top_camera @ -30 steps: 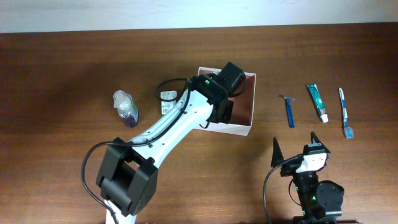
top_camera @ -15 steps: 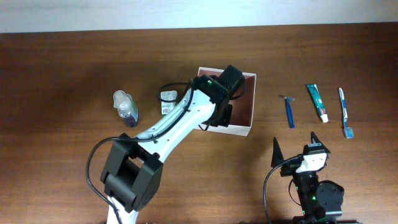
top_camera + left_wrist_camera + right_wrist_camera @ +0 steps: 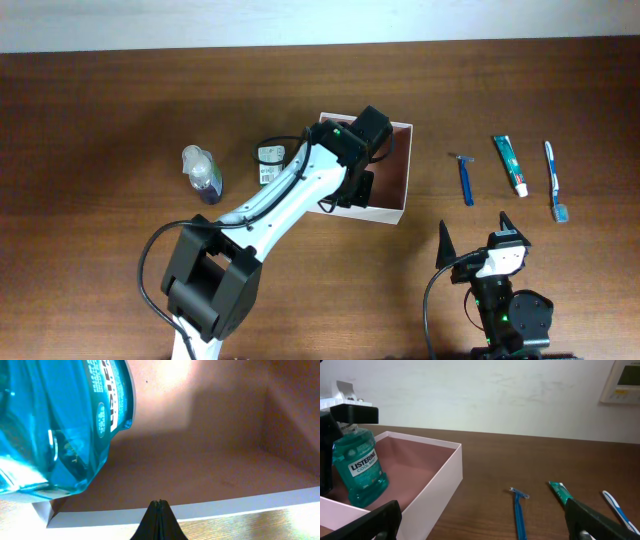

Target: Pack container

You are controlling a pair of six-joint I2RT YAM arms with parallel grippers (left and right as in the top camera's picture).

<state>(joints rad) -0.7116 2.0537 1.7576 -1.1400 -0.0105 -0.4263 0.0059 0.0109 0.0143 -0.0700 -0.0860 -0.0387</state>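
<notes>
You see a teal mouthwash bottle [image 3: 55, 425] filling the upper left, very close and tilted, its white-lettered label turned sideways. Behind it spreads the reddish-brown inside of the container [image 3: 210, 470], with a corner at the far right. Its white near wall runs across the bottom, with brown worktop [image 3: 260, 522] in front. Your left gripper [image 3: 160, 512] shows at bottom centre, its dark fingertips pressed together.

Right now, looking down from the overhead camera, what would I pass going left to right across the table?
Clear bottle, small white packet, container, blue razor, toothpaste tube, toothbrush.
</notes>
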